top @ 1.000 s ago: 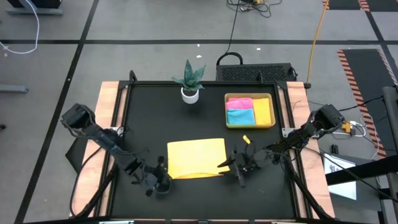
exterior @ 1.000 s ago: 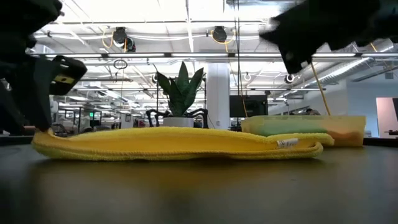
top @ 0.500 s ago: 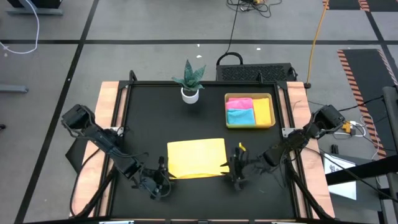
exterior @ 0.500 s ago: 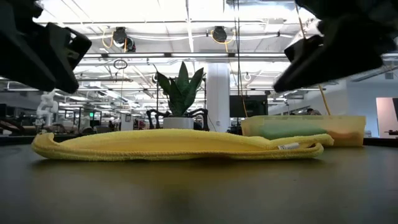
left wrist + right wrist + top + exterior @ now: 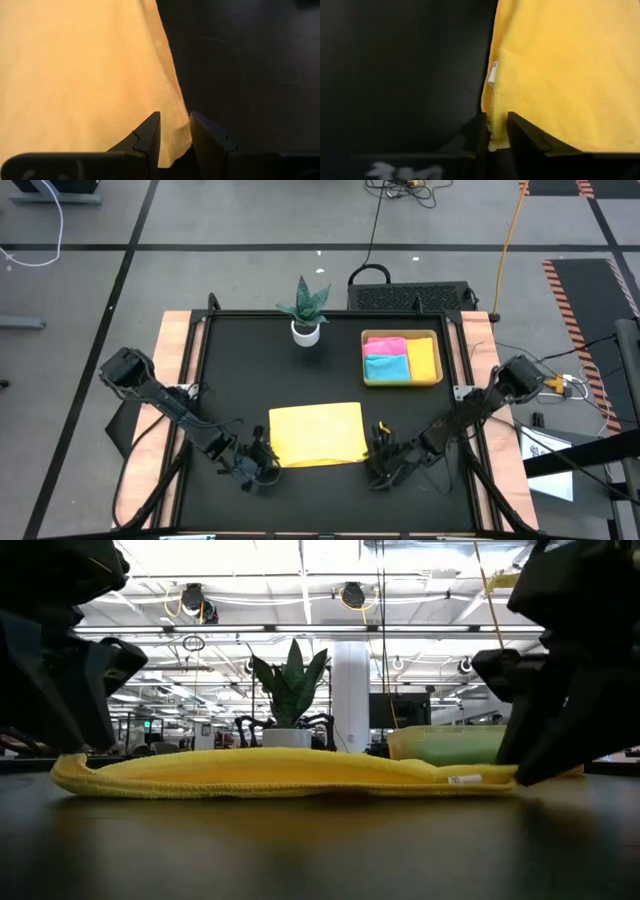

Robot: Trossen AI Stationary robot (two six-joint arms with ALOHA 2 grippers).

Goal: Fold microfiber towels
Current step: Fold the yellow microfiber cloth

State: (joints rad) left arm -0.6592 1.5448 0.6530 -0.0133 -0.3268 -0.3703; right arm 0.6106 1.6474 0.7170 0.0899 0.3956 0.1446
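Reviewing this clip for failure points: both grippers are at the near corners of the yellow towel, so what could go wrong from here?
1. The left gripper straddles only the very corner of the yellow microfiber towel, so it may slip out on lifting.
2. The right gripper also pinches just the edge near the white tag; one-sided slippage would probably skew the fold.
3. Dragging could bunch the cloth on the black table.

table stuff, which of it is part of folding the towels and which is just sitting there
Part of the job:
yellow towel, flat in the middle
pink towel, blue towel and yellow towel, in the tray
left gripper and right gripper, at its near corners

Just sitting there:
tray
potted plant
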